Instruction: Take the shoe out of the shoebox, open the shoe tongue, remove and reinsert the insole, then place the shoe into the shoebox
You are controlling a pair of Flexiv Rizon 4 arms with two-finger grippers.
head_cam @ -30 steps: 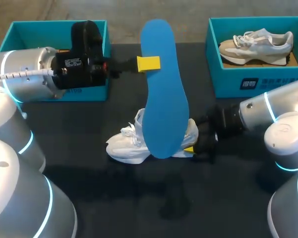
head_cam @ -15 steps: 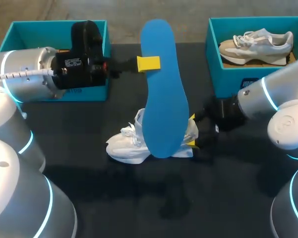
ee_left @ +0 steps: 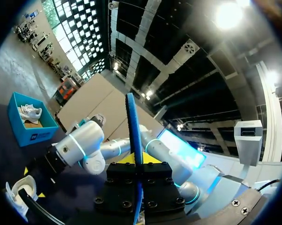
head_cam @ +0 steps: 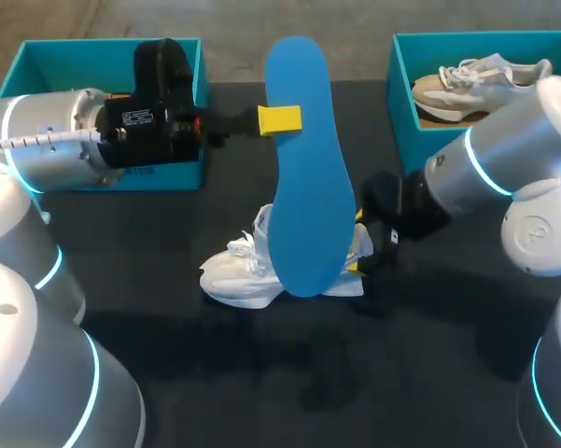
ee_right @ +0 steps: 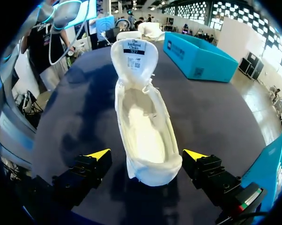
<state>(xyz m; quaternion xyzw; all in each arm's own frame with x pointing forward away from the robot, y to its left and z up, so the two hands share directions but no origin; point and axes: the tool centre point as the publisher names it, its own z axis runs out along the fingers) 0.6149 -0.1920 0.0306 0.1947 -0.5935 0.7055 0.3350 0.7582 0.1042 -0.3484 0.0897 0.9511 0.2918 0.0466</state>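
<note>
A white shoe lies on the dark table in the head view, its heel toward my right arm. In the right wrist view the shoe has its tongue folded up and its inside bare. My right gripper stands open, one finger on each side of the heel, touching neither side. Held upright above the shoe is the blue insole, with my left gripper shut on its upper edge. The left wrist view shows the insole edge-on between the fingers.
An open teal shoebox stands at the back left, behind my left arm. A second teal shoebox at the back right holds another pale shoe. My right arm's elbow hangs over the table's right side.
My right arm has swung up and back toward the right shoebox, and its gripper has shifted slightly back at the shoe's heel. The left arm and insole have not moved.
</note>
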